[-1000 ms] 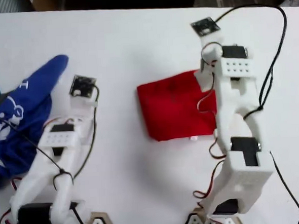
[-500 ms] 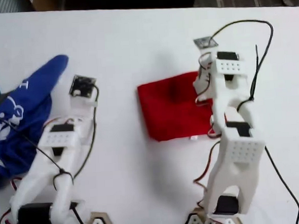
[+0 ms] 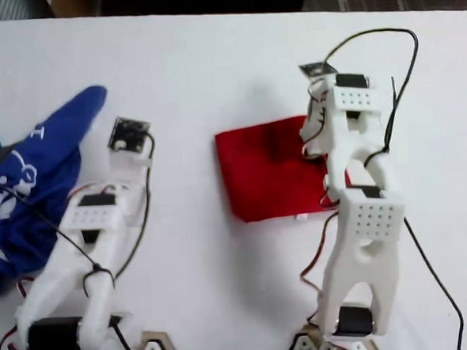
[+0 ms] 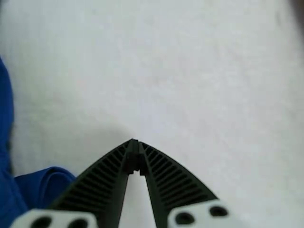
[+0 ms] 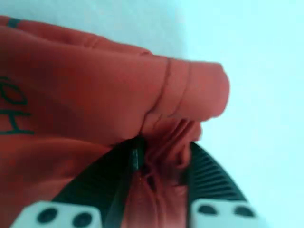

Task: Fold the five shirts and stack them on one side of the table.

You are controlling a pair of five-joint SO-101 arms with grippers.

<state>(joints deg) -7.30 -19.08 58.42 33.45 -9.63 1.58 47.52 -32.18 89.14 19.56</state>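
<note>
Step in hand, by your frames: 1 red shirt (image 3: 265, 173) mid-fold at the middle of the table (image 3: 210, 57), with a bunched edge pinched in your right claw (image 5: 164, 148). The next move likely called for carrying that edge across without slipping. Your left claw (image 4: 134, 147) was pressed together, empty, near the blue shirt (image 3: 43, 171).

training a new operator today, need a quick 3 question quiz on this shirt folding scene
1. True or false: the left hand is shut with nothing in it.
2. What does the right hand grip? A a sponge; B the red shirt; C nothing.
3. Fill in: the shirt lying beside the left hand is ___ in colour.

Key: 1 true. 2 B, bunched cloth sits between its jaws. 3 blue, the blue shirt.
</note>
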